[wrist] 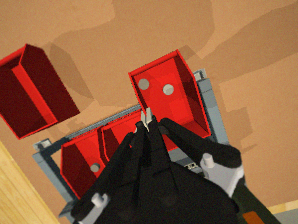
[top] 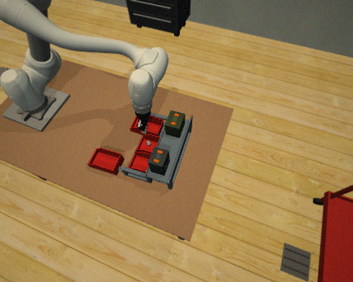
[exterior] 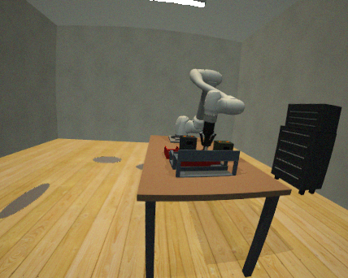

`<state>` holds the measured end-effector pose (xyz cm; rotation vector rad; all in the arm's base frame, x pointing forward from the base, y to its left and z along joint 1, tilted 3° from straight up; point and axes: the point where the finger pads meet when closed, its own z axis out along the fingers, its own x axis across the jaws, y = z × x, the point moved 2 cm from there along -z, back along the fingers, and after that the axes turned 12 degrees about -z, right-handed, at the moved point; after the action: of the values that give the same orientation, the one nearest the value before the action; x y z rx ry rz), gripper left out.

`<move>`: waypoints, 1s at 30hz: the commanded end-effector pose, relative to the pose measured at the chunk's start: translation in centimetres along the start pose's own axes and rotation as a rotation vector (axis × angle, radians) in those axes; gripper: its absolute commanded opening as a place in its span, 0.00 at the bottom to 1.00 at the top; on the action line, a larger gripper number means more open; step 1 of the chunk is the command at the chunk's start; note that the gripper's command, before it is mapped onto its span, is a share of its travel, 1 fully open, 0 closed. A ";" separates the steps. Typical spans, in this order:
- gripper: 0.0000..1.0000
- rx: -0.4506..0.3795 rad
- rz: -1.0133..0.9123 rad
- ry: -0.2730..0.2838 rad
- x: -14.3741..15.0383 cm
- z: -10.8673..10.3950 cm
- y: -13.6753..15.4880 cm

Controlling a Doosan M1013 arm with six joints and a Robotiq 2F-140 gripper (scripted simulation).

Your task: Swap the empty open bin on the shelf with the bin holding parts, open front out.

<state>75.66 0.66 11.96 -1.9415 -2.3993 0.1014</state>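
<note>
The red bin with the parts (top: 154,124) (wrist: 175,107) sits at the far end of the grey shelf (top: 176,152) (exterior: 206,156) (wrist: 208,104). Its open front sticks out past the shelf's front lip, and two round grey parts (wrist: 144,84) lie on its floor. My gripper (top: 143,129) (exterior: 205,147) (wrist: 148,114) is shut on this bin's side wall, on the side towards the neighbouring bin. The empty red bin (top: 105,160) (wrist: 27,92) stands upright on the table (top: 71,124) in front of the shelf.
Two more red bins (top: 150,144) (top: 139,162) (wrist: 117,139) sit in the shelf beside the gripped one. Two dark olive boxes (top: 175,123) (top: 158,160) stand on the shelf's top board. A black drawer cabinet (exterior: 306,146) and a red cart (top: 343,235) stand off the table.
</note>
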 end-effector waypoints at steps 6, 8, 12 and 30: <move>0.10 -0.003 -0.003 -0.005 0.1 0.1 0.3; 0.10 -0.003 -0.003 -0.005 0.1 0.1 0.3; 0.10 -0.003 -0.003 -0.005 0.1 0.1 0.3; 0.10 -0.003 -0.003 -0.007 0.0 -0.1 0.6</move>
<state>76.09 0.71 11.98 -1.9439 -2.4012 0.0990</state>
